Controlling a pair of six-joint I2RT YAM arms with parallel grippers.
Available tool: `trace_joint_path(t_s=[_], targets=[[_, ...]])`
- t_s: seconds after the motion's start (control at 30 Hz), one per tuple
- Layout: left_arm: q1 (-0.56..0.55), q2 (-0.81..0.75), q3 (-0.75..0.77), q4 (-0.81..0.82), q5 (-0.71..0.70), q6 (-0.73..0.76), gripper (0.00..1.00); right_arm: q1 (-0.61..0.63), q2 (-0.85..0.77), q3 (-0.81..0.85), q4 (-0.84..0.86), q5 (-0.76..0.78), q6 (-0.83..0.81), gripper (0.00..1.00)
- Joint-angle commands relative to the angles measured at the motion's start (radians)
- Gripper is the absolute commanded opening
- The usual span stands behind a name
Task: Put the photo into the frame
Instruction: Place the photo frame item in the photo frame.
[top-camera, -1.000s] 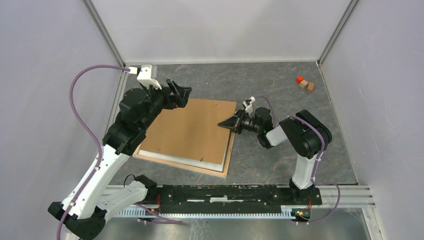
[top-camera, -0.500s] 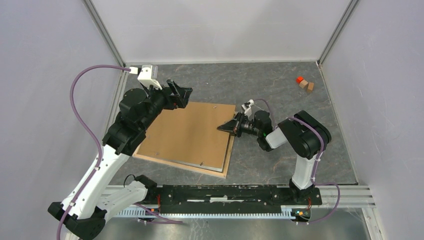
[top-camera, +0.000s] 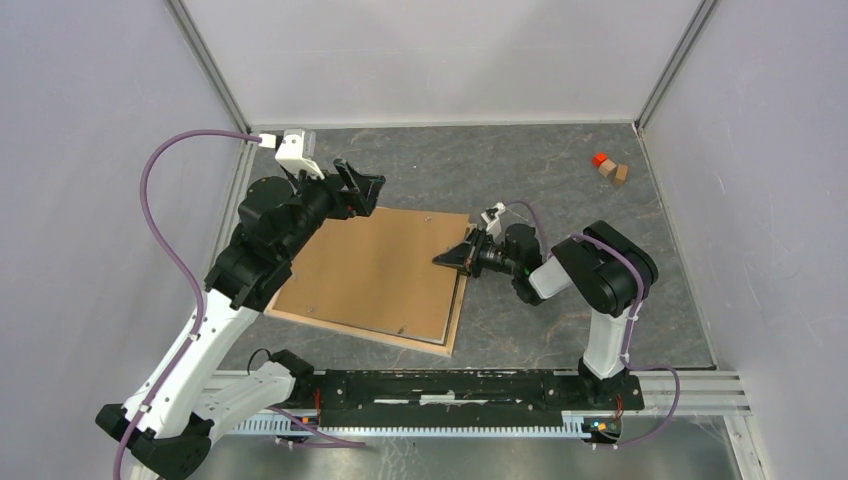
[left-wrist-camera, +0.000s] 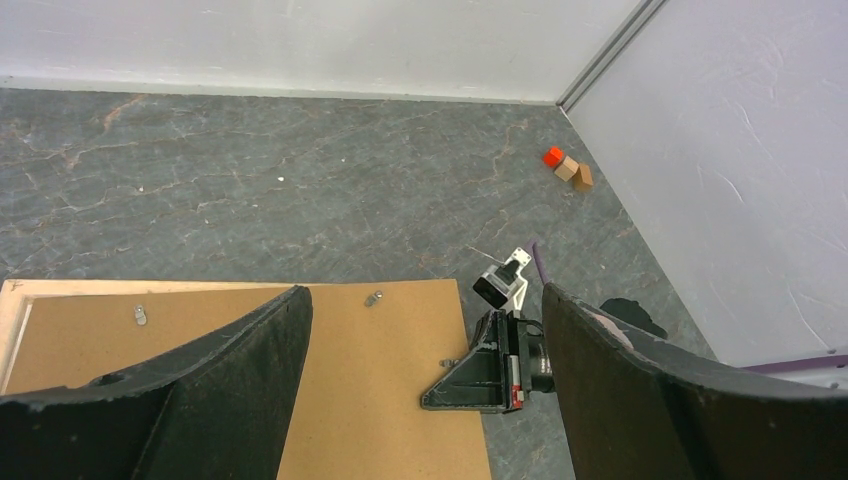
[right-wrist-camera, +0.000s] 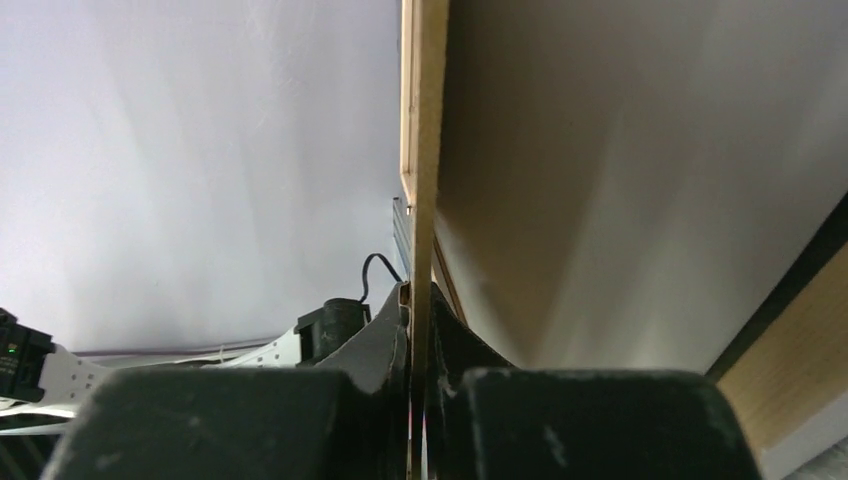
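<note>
A plain brown backing board (top-camera: 375, 265) lies on top of the frame (top-camera: 452, 325), whose pale wood rails show along the board's near and right edges. The frame's corner also shows in the left wrist view (left-wrist-camera: 14, 325). The photo is hidden under the board. My right gripper (top-camera: 446, 260) is turned on its side and shut on the board's right edge (right-wrist-camera: 422, 200), holding that edge slightly lifted. My left gripper (top-camera: 362, 188) is open and empty, hovering above the board's far left corner (left-wrist-camera: 200, 300).
A small orange block and two wooden blocks (top-camera: 608, 167) sit at the far right corner, also in the left wrist view (left-wrist-camera: 566, 166). White walls close in the grey table on three sides. The arms' mounting rail (top-camera: 450, 385) runs along the near edge.
My right gripper has moved slightly toward the near left with the board's right edge, bringing the board lower and squarer over the frame. The left arm has not moved.
</note>
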Motion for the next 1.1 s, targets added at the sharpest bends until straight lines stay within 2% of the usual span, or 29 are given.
trace_joint_path(t_s=[0.0,0.13,0.23,0.4,0.63,0.73,0.9,1.07], targets=[[0.001,-0.015,0.009,0.033,0.010,0.007,0.91,0.016,-0.015,0.029,-0.026,0.007,-0.097,0.12],[0.000,-0.018,0.009,0.034,0.014,0.006,0.91,0.015,-0.028,0.070,-0.184,0.016,-0.209,0.35],[0.002,-0.021,0.009,0.033,0.014,0.006,0.91,0.016,-0.055,0.129,-0.369,0.034,-0.359,0.47],[0.002,-0.023,0.009,0.034,0.015,0.005,0.91,0.019,-0.094,0.255,-0.694,0.090,-0.602,0.59],[0.001,-0.024,0.008,0.033,0.018,0.003,0.91,0.033,-0.190,0.313,-0.934,0.182,-0.827,0.77],[0.002,-0.025,0.008,0.034,0.019,0.003,0.91,0.034,-0.235,0.330,-1.038,0.242,-0.898,0.82],[0.002,-0.030,0.008,0.034,0.021,0.002,0.91,0.039,-0.294,0.341,-1.118,0.242,-0.949,0.82],[0.002,-0.027,0.009,0.032,0.017,0.002,0.91,0.040,-0.399,0.260,-1.128,0.309,-0.958,0.82]])
